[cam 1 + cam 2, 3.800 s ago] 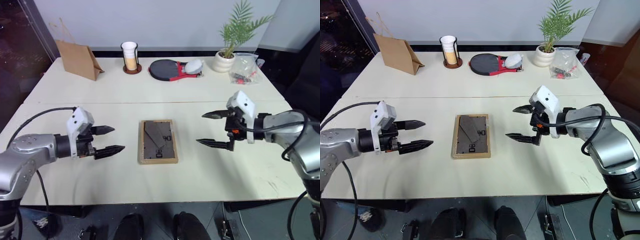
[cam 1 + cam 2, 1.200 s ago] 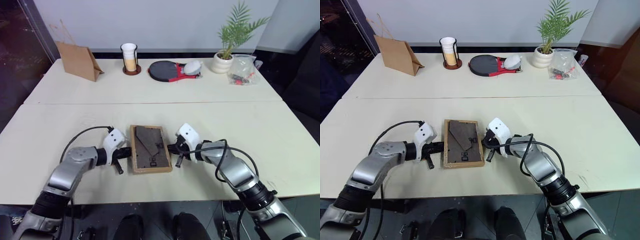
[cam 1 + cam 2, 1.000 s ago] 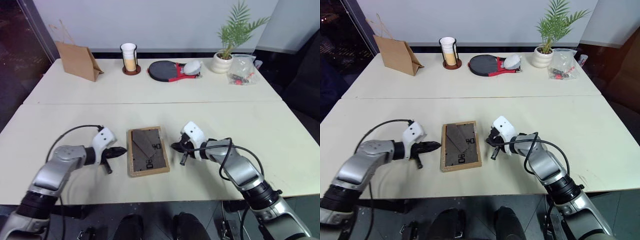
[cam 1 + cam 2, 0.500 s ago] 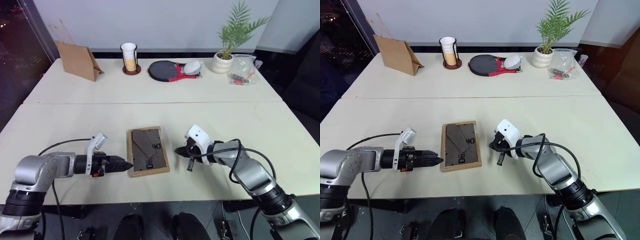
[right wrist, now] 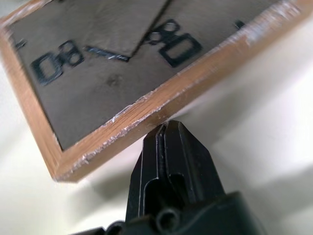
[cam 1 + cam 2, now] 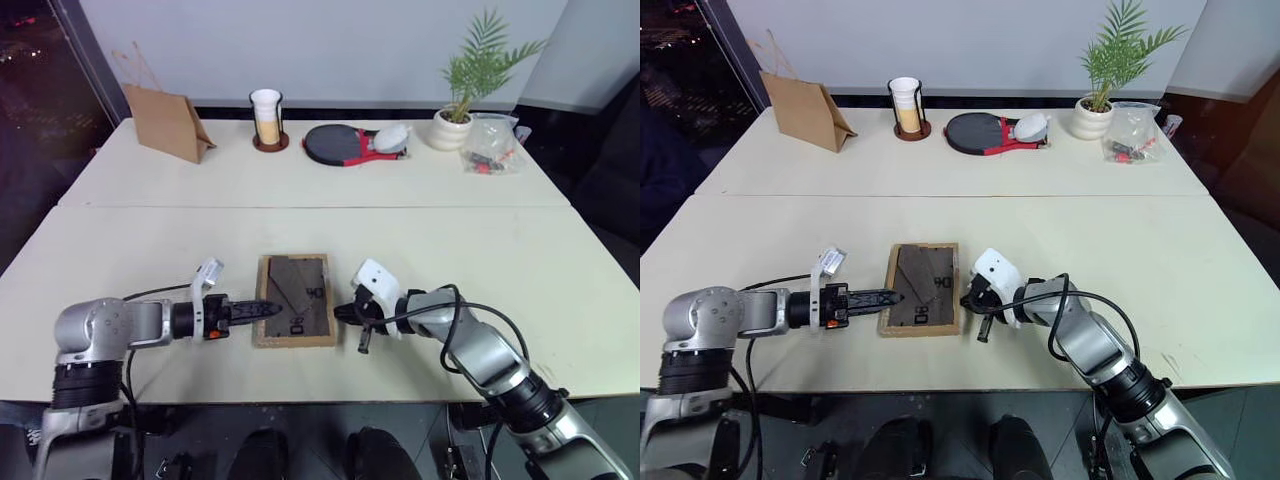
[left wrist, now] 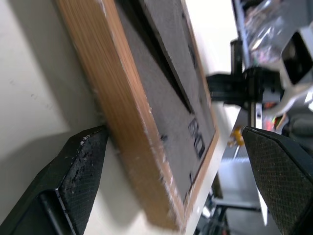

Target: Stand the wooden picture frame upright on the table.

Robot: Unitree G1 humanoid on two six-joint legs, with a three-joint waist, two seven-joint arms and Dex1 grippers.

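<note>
The wooden picture frame (image 6: 295, 312) lies flat on the table (image 6: 450, 240) near its front edge, dark back and folded stand facing up. My left gripper (image 6: 270, 307) is open at the frame's left edge. In the left wrist view one finger (image 7: 83, 166) rests on the table beside that edge and the other finger (image 7: 279, 166) hangs over the frame's back. My right gripper (image 6: 341, 313) is shut and empty, and its tip (image 5: 168, 131) touches the frame's right edge (image 5: 161, 107).
Along the table's far edge stand a brown paper bag (image 6: 167, 122), a cup in a holder (image 6: 266, 118), a black and red paddle (image 6: 345, 142), a potted plant (image 6: 450, 120) and a clear plastic bag (image 6: 490, 145). A seam (image 6: 300, 207) crosses the tabletop.
My left gripper has rolled and slid right, still wide open, so it straddles the frame's left edge. My right gripper, now shut, has moved left against the frame's right edge.
</note>
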